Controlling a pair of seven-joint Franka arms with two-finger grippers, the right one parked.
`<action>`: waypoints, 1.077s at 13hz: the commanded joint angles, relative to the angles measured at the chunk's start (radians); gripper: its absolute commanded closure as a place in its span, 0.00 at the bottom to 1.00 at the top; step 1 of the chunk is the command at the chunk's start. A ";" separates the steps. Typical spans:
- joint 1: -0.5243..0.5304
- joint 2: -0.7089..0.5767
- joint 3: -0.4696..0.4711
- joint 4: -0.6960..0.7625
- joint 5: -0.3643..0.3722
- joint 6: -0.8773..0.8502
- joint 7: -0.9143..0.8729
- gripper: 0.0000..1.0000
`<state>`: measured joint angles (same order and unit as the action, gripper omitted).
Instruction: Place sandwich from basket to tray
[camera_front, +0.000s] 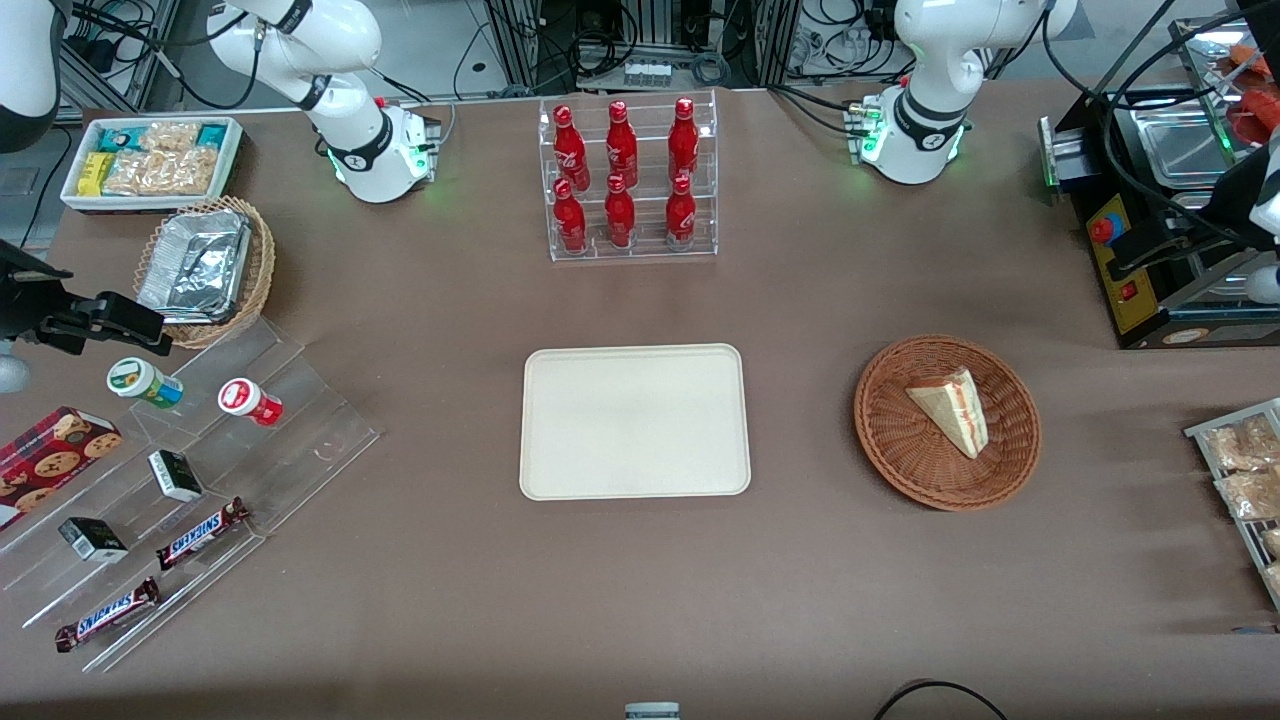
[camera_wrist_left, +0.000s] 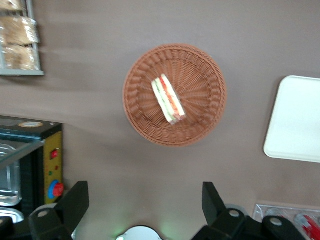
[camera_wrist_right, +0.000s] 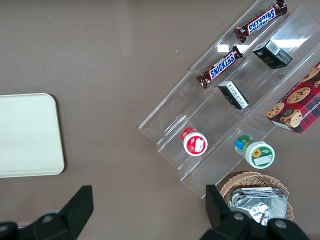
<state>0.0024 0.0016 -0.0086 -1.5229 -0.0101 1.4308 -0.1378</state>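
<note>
Brown tabletop (camera_front: 640, 600), lab racks and cabling along the back edge. Sandwich (camera_front: 951, 409) lies on its side in the basket (camera_front: 890, 440), filling edge showing, roughly centred in the bowl. Basket sits toward the working arm's end; tray (camera_front: 634, 421) is bare, beside the basket and well apart from it, mid-tabletop. Rack of 6 red bottles (camera_front: 627, 180) stands farther from the front camera than the tray.

Tool (camera_wrist_left: 145, 200) is high above the tabletop, looking down on the basket from the wrist camera; fingers (camera_wrist_left: 75, 200) spread wide, nothing held. Sandwich (camera_wrist_left: 168, 98) and basket (camera_wrist_left: 200, 125) are both well clear of the fingers.

Step, as I read it: approach, no grasp yet, task basically at 0.

Next move calls for:
- centre over the wedge, then descend
- turn the wrist so the fingers close across the 2 bread faces, not along the long edge
- light squeeze, bread looks soft
- lift above the basket rim before traversing to the tray
</note>
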 joint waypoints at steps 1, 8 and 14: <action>-0.001 0.000 0.006 -0.068 -0.025 0.020 0.007 0.00; -0.004 -0.041 0.004 -0.348 -0.010 0.267 -0.002 0.00; -0.005 -0.066 0.002 -0.532 -0.008 0.534 -0.153 0.00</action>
<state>0.0027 -0.0205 -0.0077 -1.9863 -0.0209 1.8926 -0.2011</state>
